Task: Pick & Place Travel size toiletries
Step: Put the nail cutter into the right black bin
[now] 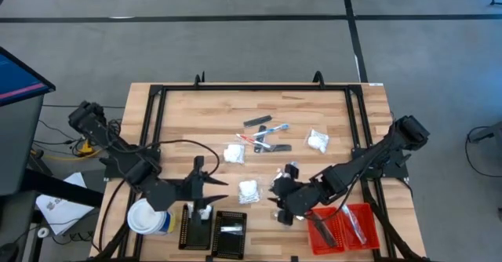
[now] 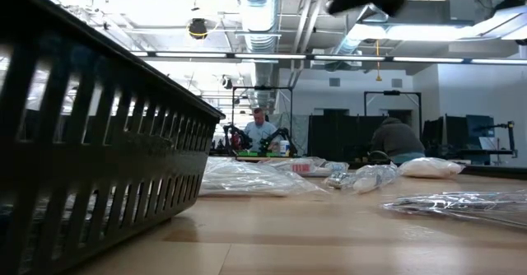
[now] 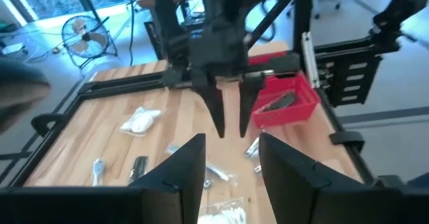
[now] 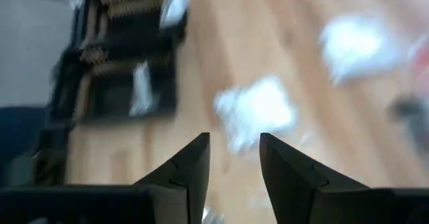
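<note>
The travel size toiletries lie scattered on the wooden table: white puffy packets [image 1: 248, 190] [image 1: 234, 153] [image 1: 317, 141], thin blue and red sticks [image 1: 265, 135], a dark bar [image 1: 257, 121] and a silvery sachet [image 1: 280, 147]. My left gripper [image 1: 220, 190] hovers left of the near packet, open and empty [image 3: 231, 157]. My right gripper [image 1: 273, 198] hovers right of that packet, slanting down, open and empty [image 4: 234, 153]. The packet [image 4: 255, 110] shows ahead of its fingers. The left wrist view shows the right gripper [image 3: 231, 113] opposite.
Two black ribbed trays [image 1: 188, 227] [image 1: 230, 232] stand at the near edge, one with a packet in it. A red tray [image 1: 345, 227] at the near right holds an item. A white-topped canister [image 1: 145, 219] stands near left. People sit in the room behind.
</note>
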You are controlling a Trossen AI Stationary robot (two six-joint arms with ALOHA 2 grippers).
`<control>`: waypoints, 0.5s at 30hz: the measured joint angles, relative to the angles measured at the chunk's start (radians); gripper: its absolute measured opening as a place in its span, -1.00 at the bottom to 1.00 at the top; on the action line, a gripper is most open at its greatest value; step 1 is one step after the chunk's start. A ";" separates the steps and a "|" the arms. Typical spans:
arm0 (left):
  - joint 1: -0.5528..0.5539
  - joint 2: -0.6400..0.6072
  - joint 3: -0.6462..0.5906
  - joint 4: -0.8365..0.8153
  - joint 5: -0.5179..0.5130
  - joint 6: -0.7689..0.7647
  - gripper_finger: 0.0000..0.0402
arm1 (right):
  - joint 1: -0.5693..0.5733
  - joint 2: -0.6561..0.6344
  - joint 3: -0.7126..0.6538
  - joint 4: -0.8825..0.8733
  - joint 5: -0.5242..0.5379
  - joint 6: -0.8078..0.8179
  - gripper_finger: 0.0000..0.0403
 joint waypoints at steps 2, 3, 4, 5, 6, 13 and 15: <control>-0.007 -0.010 0.000 0.002 0.000 0.000 -0.35 | -0.002 0.000 0.002 -0.054 -0.091 0.072 -0.39; -0.013 -0.015 0.000 -0.001 0.000 0.000 -0.35 | 0.003 0.000 0.001 -0.072 -0.125 0.101 -0.39; -0.018 -0.020 0.000 -0.001 0.000 0.000 -0.35 | 0.010 0.000 0.001 -0.079 -0.153 0.124 -0.39; -0.020 -0.023 0.000 0.001 0.000 0.000 -0.35 | 0.020 0.003 0.001 -0.077 -0.184 0.141 -0.39; -0.020 -0.025 0.000 0.003 -0.001 0.000 -0.35 | 0.029 0.009 0.002 -0.067 -0.215 0.151 -0.39; -0.015 -0.022 0.000 0.001 0.000 -0.001 -0.35 | 0.097 0.067 0.002 -0.096 -0.304 0.309 -0.41; -0.011 -0.022 0.000 0.002 0.000 -0.002 -0.35 | 0.096 0.092 0.001 -0.115 -0.303 0.339 -0.43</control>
